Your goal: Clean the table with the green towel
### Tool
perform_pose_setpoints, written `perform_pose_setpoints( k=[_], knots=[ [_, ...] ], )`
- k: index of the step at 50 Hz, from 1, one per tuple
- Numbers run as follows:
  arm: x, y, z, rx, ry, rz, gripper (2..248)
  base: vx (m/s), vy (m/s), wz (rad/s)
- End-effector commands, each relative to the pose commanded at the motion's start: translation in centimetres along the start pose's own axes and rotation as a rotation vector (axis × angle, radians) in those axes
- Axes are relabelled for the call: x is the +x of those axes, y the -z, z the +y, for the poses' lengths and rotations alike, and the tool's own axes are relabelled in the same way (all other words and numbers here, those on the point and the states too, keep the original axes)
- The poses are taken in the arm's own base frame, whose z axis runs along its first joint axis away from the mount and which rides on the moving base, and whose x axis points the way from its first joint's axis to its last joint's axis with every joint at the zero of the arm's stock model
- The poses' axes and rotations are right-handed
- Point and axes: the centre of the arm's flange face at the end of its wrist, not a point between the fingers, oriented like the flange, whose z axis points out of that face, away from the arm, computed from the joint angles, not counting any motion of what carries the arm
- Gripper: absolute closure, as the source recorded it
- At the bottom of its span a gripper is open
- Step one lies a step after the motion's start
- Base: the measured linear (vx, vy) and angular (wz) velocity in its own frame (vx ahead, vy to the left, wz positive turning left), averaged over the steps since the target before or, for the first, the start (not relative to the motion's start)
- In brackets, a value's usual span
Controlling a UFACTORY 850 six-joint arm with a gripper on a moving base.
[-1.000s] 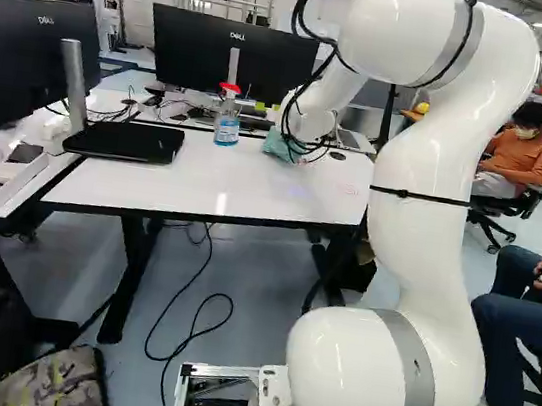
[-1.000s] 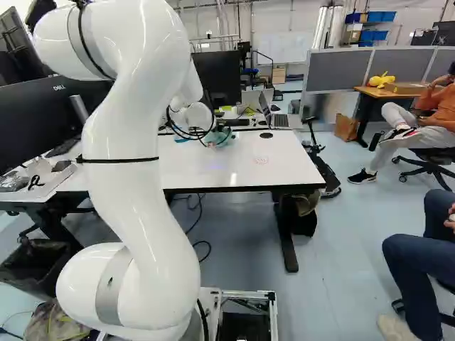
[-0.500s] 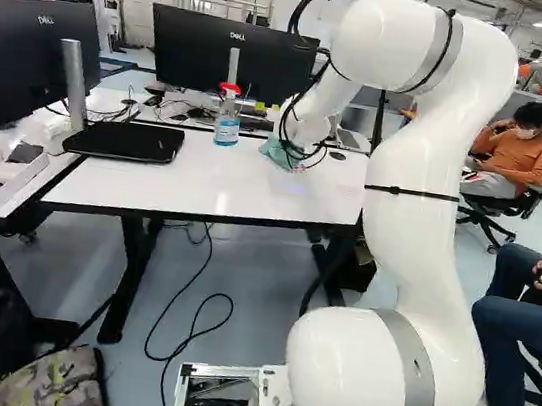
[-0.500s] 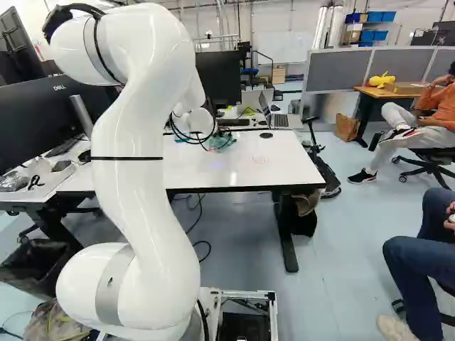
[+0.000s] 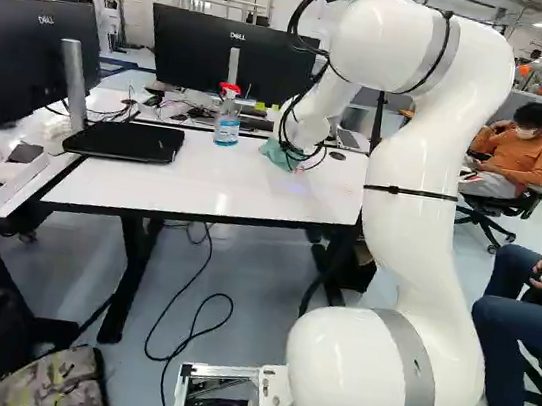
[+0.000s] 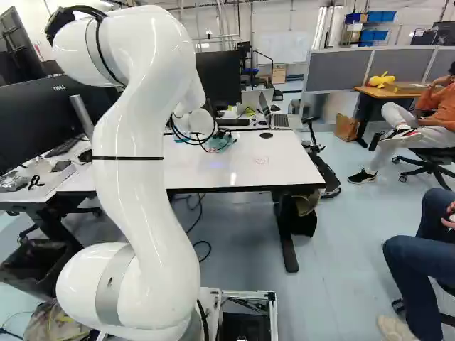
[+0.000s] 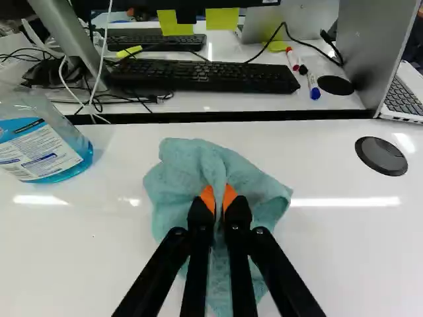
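Pinching a raised fold of green towel (image 7: 254,181) near its middle, with both fingers of the gripper (image 7: 219,199) closed on it from two sides, probably to leave the loose skirt spread below as a wiping face. Lying on the white table (image 7: 86,251) near its far edge, between spray bottle (image 7: 46,152) and round black cap (image 7: 381,156), perhaps to work that back strip; likely to drag well, though apt to bunch under the tips.

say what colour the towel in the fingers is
The towel is pale blue-green, clearest in the wrist view.
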Motion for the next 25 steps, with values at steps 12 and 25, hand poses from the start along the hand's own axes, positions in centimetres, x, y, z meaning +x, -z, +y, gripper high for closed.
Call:
perform_pose_setpoints(
  k=[12,25],
  knots=[
    [-0.22,0.00,0.00,0.000,0.000,-0.024,216,0.000,0.000,0.000],
    [-0.45,0.01,0.00,0.000,0.000,-0.050,216,0.000,0.000,0.000]
  ],
)
